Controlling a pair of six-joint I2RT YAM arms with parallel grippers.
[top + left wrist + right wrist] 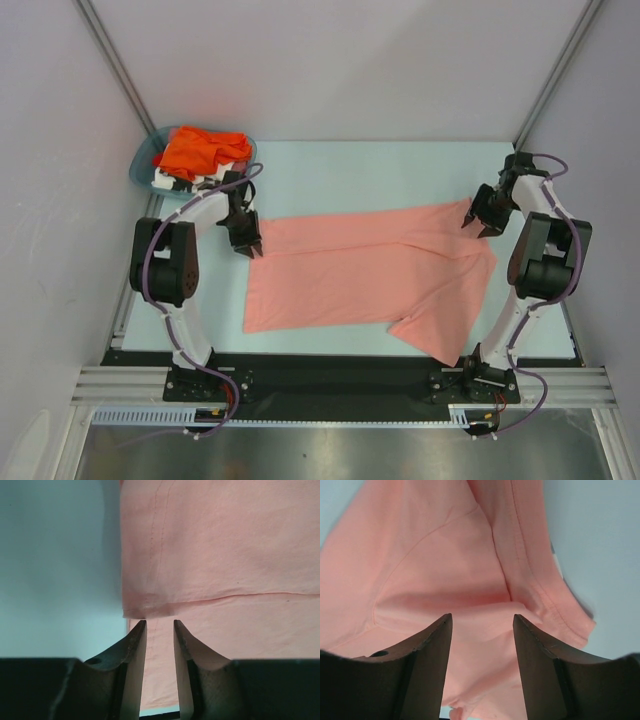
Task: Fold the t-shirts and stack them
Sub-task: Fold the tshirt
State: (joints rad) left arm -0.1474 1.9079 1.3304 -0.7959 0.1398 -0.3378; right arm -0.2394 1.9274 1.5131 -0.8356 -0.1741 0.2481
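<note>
A salmon-pink t-shirt [360, 275] lies across the middle of the table, folded over along its length, with a sleeve trailing toward the near right. My left gripper [250, 245] hangs over its far left corner. In the left wrist view that gripper [160, 622] is open by a narrow gap, its tips just short of the folded hem of the pink shirt [225, 555]. My right gripper [473, 222] hangs over the far right corner. In the right wrist view it [482, 616] stands open, with the pink cloth [435, 565] lying under and between the fingers.
A teal basket [140, 165] stands at the far left corner. It holds a bright orange t-shirt [200, 150] and a white one with black print [185, 180]. Grey walls close in both sides and the back. A black strip runs along the near table edge.
</note>
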